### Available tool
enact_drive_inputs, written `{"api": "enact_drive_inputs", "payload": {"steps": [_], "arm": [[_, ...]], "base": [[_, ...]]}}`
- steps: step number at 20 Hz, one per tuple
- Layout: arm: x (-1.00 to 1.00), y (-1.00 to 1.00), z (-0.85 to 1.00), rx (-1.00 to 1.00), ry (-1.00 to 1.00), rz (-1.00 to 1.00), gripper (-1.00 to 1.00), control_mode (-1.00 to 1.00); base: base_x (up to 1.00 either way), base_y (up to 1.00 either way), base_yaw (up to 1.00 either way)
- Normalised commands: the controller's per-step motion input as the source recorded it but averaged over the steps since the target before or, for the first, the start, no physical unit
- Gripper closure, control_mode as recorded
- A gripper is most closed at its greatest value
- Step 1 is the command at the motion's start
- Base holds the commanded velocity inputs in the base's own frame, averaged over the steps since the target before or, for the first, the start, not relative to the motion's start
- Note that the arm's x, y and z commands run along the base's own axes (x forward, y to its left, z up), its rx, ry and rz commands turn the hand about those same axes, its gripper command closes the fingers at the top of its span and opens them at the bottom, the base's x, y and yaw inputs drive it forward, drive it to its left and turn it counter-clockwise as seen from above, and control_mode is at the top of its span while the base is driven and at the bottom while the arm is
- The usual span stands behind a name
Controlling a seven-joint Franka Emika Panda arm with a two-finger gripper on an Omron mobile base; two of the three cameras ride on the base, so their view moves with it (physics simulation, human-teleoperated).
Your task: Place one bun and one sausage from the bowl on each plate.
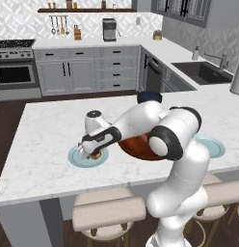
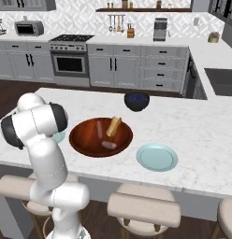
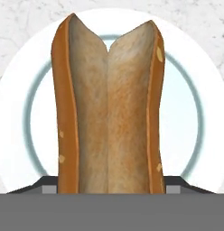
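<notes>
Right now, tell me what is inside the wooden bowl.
In the wooden bowl lie one bun and two sausages, seen from the right base view. From the left, the arm covers most of the bowl.

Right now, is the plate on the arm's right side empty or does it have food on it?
Empty. In the right base view, the right-hand plate shows only bare pale blue surface. Both sausages and one bun lie in the wooden bowl.

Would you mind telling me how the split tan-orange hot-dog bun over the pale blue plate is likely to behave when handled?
The split tan-orange hot-dog bun shows a crumbly, bready interior, so it is probably light and squashes under a hard grip. Its open split suggests the halves may flex or tear. Oblong with rounded sides, it might rock or roll a little on the flat pale blue plate.
</notes>
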Motion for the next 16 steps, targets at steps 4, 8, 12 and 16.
{"api": "enact_drive_inputs", "payload": {"steps": [4,8,12,16], "arm": [[0.12,0.13,-0.36,-0.01,0.00,0.00,-1.00,-1.00],[0.00,0.01,-0.15,0.00,0.00,0.00,-1.00,-1.00],[0.00,0.00,-0.01,0.00,0.00,0.00,-1.00,-1.00],[0.00,0.00,0.05,0.00,-0.02,0.00,-1.00,-1.00]], "base": [[0.00,0.00,0.00],[0.00,0.00,0.00],[0.00,0.00,0.00],[0.00,0.00,0.00]]}}
